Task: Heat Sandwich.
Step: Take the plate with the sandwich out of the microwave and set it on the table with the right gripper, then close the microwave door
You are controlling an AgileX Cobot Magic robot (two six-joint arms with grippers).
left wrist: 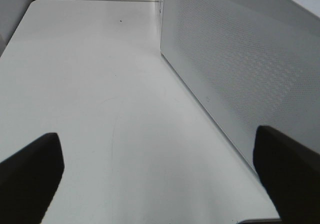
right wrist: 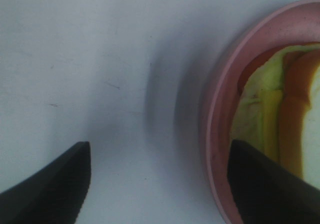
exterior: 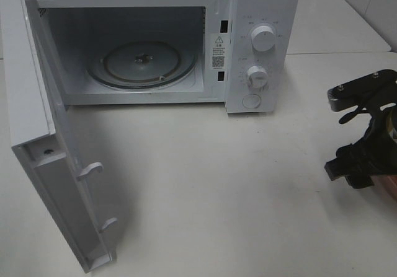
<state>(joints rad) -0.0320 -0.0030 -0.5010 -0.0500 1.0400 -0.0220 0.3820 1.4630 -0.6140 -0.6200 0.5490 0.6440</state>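
Note:
The sandwich [right wrist: 262, 108], pale yellow-green with orange layers, lies on a round salmon-pink plate [right wrist: 216, 134]. My right gripper [right wrist: 159, 144] stands open astride the plate's rim, with one finger over the plate and the other over bare table. In the exterior high view the right gripper [exterior: 360, 165] is at the far right edge, and only a sliver of the plate [exterior: 389, 189] shows under it. The white microwave [exterior: 260, 41] stands at the back with its door [exterior: 43, 165] swung wide open and its glass turntable [exterior: 142, 63] bare. My left gripper [left wrist: 156, 133] is open with nothing between its fingers.
The open door juts toward the front left of the white table [exterior: 217, 184]. In the left wrist view a perforated white wall of the microwave [left wrist: 240, 63] rises close beside the gripper. The control knobs [exterior: 263, 39] are on the microwave's right panel.

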